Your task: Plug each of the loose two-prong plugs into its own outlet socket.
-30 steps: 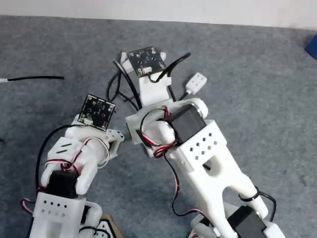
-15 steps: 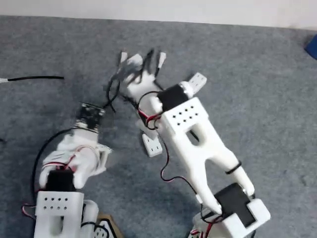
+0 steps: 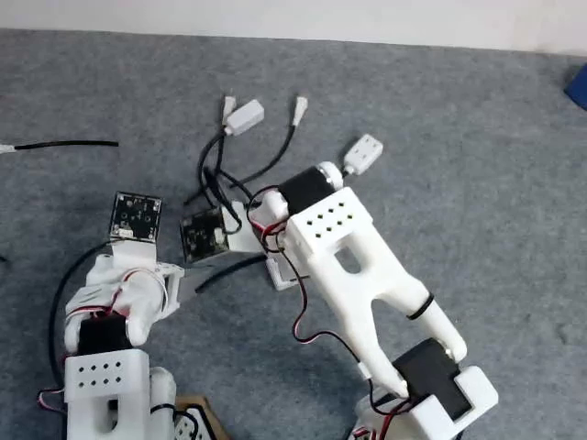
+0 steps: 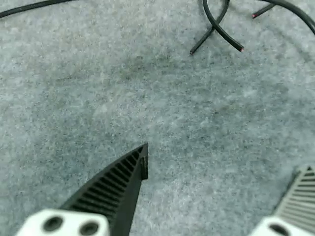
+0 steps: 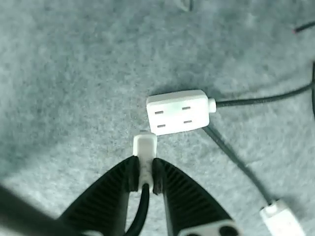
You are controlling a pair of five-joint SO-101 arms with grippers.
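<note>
Right wrist view: your right gripper [image 5: 144, 169] has swung back from the far side of the grey carpet [image 5: 59, 73], clamped on the small white two-prong plug [image 5: 145, 146], now just beside the white four-slot socket block [image 5: 178, 112] mid-carpet, so insertion looks next. Plug's long axis runs straight out of the grip, tip toward the block's side; slots face up. Left gripper [image 4: 226, 157] gapes wide.

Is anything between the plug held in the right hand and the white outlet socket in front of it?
Nothing visible. The right hand grips the white plug just short of the outlet socket, with only bare grey carpet between them.
</note>
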